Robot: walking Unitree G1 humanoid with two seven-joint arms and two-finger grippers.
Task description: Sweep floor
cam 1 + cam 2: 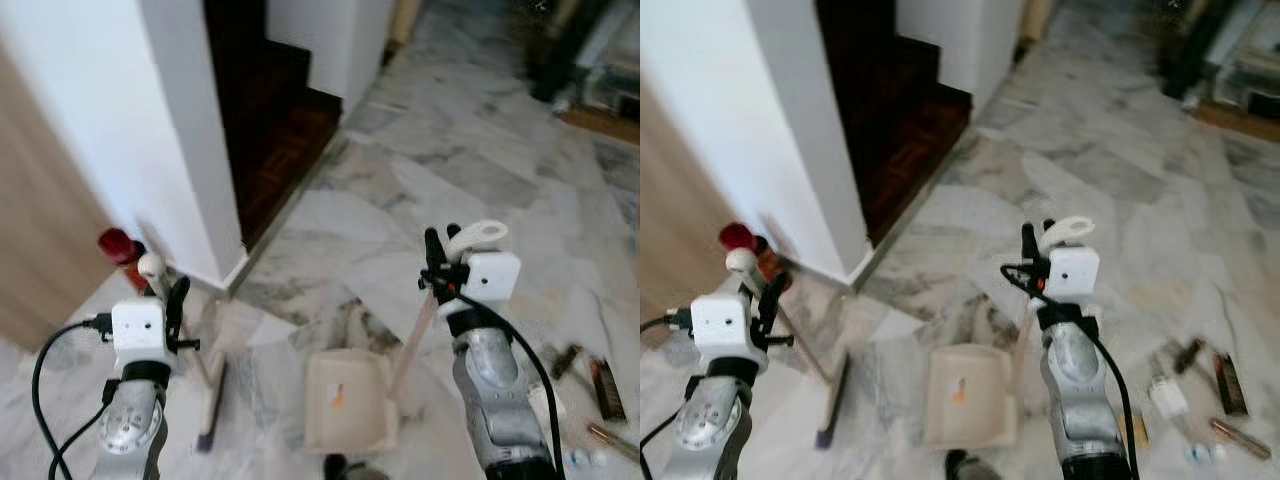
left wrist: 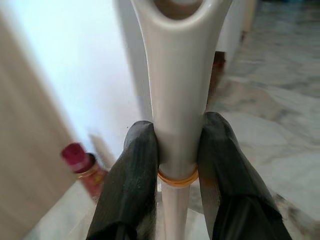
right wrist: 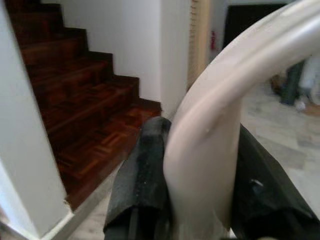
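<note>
**A:** What is each gripper doing?

**B:** The left gripper [image 2: 177, 165] is pinching the top of the broom [image 1: 210, 395] handle, a black finger pressed against each side. The right gripper [image 3: 197, 195] is clamped the same way on the looped handle of the dustpan [image 1: 347, 398].

**A:** Where do the broom and dustpan sit?

**B:** In the head view, the broom head rests on the marble floor [image 1: 480, 170] at about 7 o'clock, its stick leaning up to the left gripper. The dustpan tray lies on the floor near 6 o'clock, just beside the broom head, its stick rising toward 3 o'clock.

**A:** Anything else nearby?

**B:** A white wall [image 1: 120, 120] at 10 o'clock, dark wooden stairs [image 1: 275, 120] at 12, a red-capped bottle [image 1: 120, 248] by the wall's foot, and small litter [image 1: 600, 390] on the floor at 4 o'clock.
</note>
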